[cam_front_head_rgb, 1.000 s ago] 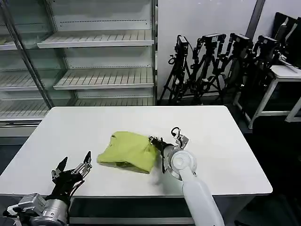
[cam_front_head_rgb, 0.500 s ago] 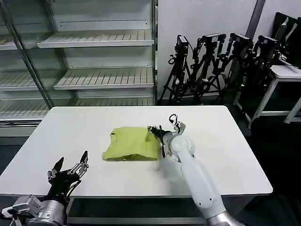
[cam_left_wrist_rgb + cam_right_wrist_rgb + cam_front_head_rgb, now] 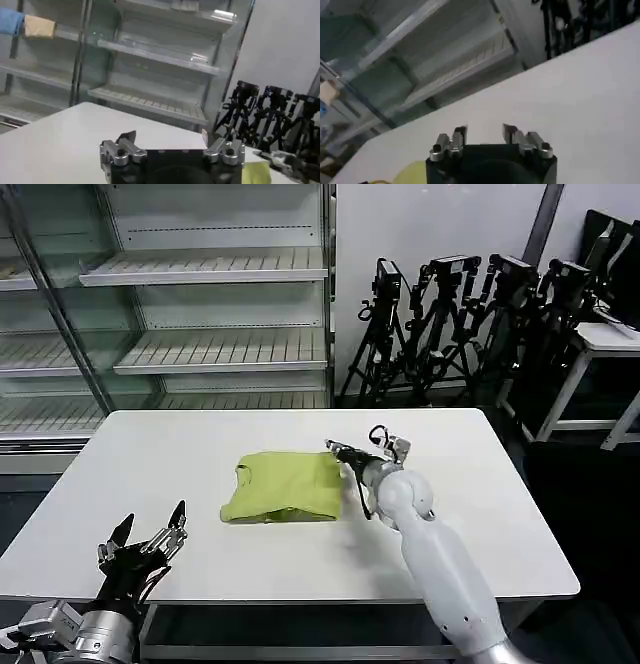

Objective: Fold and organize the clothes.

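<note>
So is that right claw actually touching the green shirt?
Cannot tell. In the head view the right gripper sits at the T-shirt's far right corner, without a plain gap or contact.

Glossy white right arm (image 3: pixel 440 559) (rounded casing), black-and-silver left pincer (image 3: pixel 140 546), 2 dark pointed fingers.

t-shirt (image 3: pixel 283 487): 1 | tables (image 3: pixel 180 454): 2 | tripods (image 3: pixel 470 314): maybe 4
</note>
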Tool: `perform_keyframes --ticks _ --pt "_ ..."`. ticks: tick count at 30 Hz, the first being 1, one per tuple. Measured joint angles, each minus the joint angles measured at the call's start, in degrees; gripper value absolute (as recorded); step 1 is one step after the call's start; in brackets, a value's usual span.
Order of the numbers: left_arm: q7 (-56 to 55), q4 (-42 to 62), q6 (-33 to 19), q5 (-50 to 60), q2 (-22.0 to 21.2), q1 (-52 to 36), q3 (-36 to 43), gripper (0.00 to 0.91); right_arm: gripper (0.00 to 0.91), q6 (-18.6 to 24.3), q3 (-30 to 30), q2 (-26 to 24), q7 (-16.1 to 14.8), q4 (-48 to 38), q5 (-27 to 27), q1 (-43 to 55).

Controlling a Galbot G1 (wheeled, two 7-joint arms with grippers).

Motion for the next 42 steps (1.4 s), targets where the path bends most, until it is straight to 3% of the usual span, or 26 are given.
perform_keyframes --ticks 8,19,28,42 --pt "0.5 -0.5 0.1 0.9 1.1 0.5 -0.8 0.907 0.907 6.9 1.2 -4.5 0.7 14.2 -19.0 -10.4" --pt "2.3 -0.2 0.2 4.6 2.8 1.4 -1.1 0.907 0.907 14.6 6.2 -4.1 -0.5 34.7 -43.2 -34.8" --pt "4.9 1.2 -1.1 9.6 3.3 1.6 0.2 0.907 0.907 18.0 10.0 -2.1 -2.2 44.9 -53.1 -50.1" --pt "7.0 -0.3 -2.0 13.5 2.0 3.3 0.0 0.907 0.907 21.3 13.0 -0.2 -3.4 52.1 -59.7 -60.6"
